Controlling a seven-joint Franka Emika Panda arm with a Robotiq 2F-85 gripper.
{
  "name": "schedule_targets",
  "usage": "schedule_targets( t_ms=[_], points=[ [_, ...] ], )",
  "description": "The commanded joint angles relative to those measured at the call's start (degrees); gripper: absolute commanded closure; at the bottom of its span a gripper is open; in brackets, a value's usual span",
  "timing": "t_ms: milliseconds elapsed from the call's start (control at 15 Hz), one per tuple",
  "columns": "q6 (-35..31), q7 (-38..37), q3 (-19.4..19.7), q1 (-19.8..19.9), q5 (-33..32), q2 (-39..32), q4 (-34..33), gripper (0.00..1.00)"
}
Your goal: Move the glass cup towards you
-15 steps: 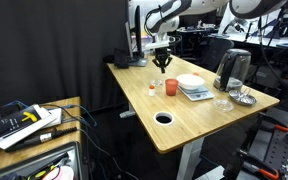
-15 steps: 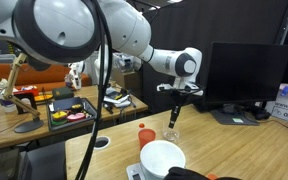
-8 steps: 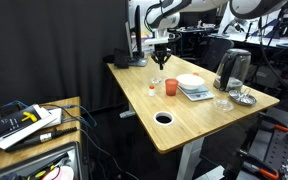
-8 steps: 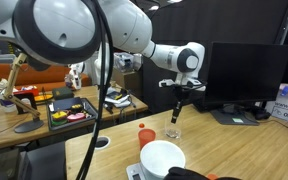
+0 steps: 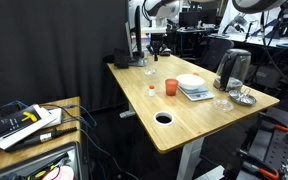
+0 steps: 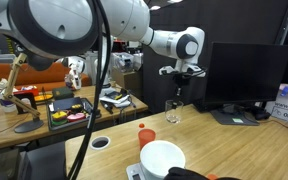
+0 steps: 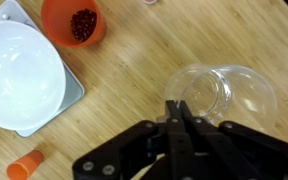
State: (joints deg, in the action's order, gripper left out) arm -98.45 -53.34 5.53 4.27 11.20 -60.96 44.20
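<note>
Glass cup (image 6: 172,113) below end effector (image 6: 179,89)

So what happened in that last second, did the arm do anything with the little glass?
The gripper went upward, and the glass seems to have gone up with it, pinched at its rim between the closed fingers. The orange cup, the white bowl and the kettle stayed where they were.
</note>
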Motion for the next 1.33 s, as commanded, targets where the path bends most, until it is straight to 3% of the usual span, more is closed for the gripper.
schedule_targets(
  t_ms=[0, 800, 867, 1267],
  points=[
    [0.64, 5.62, -1.21, -0.56, -0.03, 5.12, 5.39, 0.99],
    [-4.92, 12.18, -0.65, -1.79, 0.45, 25.88, 33.83, 0.99],
    [-0.97, 10.69, -0.49, -1.75, -0.18, 20.18, 25.03, 0.99],
    [-1.02, 10.67, -0.45, -1.82, -0.17, 20.35, 25.96, 0.96]
  ],
)
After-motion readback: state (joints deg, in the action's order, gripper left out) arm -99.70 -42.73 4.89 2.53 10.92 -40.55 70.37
